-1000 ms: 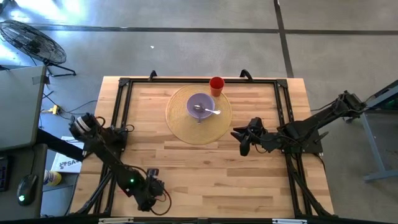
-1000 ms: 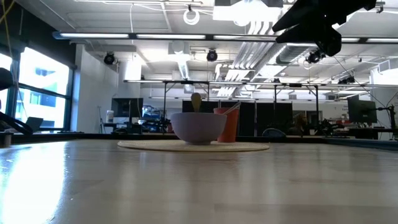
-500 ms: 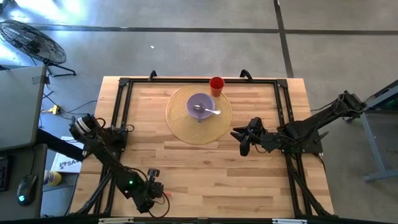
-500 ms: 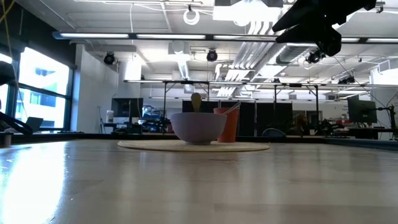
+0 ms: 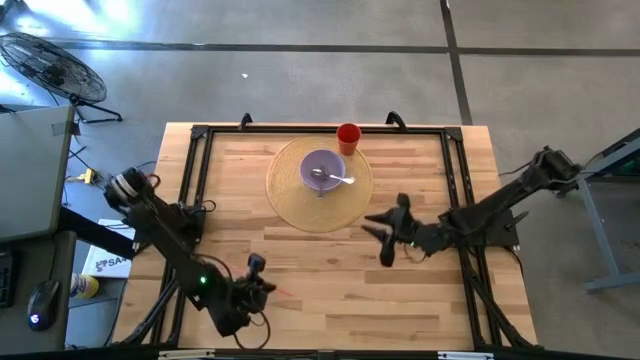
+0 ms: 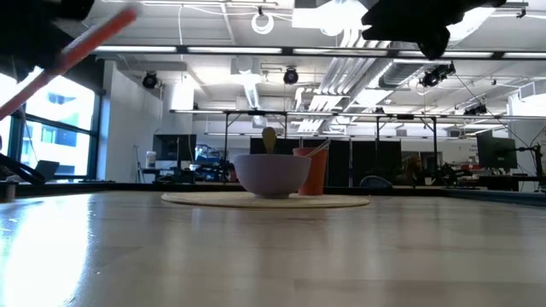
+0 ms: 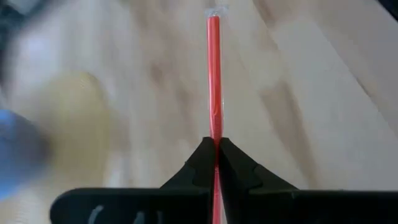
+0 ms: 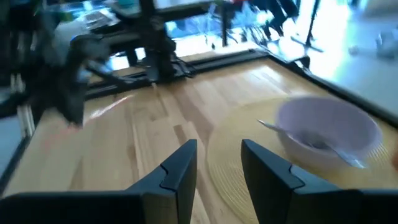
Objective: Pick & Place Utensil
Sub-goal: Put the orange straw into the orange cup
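the left end effector [image 7: 216,163] is pinching a thin red straw [image 7: 214,81] between its closed fingers, hanging over the near left part of the wooden tabletop [image 5: 330,290], with the straw sticking out ahead of the fingertips. the right end effector [image 5: 383,238] is hovering over the right-centre of the tabletop, fingers parted and holding nothing, just off the edge of the round woven placemat [image 5: 300,207]. on that placemat a purple bowl [image 5: 322,168] is sitting with a metal spoon [image 5: 340,180] lying in it, and a red cup [image 5: 348,136] is standing just behind the bowl at the mat's far rim. between the straw and the bowl the wood is lying bare. the overhead camera is barely catching the straw as a faint red line by the left end effector, while the left wrist camera is showing the grip plainly. the low camera is showing the straw as a slanting red bar high up, well above the tabletop, and the right wrist camera is looking across at the bowl, the spoon and the left arm [image 8: 74,62] beyond.
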### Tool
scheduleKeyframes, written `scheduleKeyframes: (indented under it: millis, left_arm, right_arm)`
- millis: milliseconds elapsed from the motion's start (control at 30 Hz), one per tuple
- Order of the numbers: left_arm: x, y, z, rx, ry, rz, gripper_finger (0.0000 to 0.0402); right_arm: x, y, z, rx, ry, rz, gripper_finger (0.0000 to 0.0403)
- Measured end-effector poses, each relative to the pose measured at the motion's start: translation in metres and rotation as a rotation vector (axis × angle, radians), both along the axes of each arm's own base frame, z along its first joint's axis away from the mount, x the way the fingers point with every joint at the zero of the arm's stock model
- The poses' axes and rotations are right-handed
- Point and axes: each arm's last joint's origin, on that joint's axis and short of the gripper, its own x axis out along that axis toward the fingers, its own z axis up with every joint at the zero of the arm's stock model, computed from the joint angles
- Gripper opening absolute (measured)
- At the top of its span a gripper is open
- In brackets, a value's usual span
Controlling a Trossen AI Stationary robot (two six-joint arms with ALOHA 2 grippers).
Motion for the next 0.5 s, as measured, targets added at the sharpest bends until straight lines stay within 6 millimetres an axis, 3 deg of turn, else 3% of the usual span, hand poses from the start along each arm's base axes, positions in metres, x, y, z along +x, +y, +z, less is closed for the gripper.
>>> scheduleKeyframes:
  millis: [233, 367, 500]
  left_arm:
    - [0.013, 0.018, 0.043, 0.061, -0.231, -0.003, 0.0001]
    - [0.030, 0.027, 0.055, 0.043, -0.304, -0.018, 0.0001]
    - [0.044, 0.034, 0.062, 0.029, -0.355, -0.064, 0.0001]
  right_arm:
    - [0.043, 0.034, -0.030, -0.314, -0.115, 0.205, 0.0119]
    - [0.062, 0.045, -0.039, -0.506, -0.260, 0.383, 0.0119]
    - [0.076, 0.055, -0.042, -0.550, -0.283, 0.432, 0.0119]
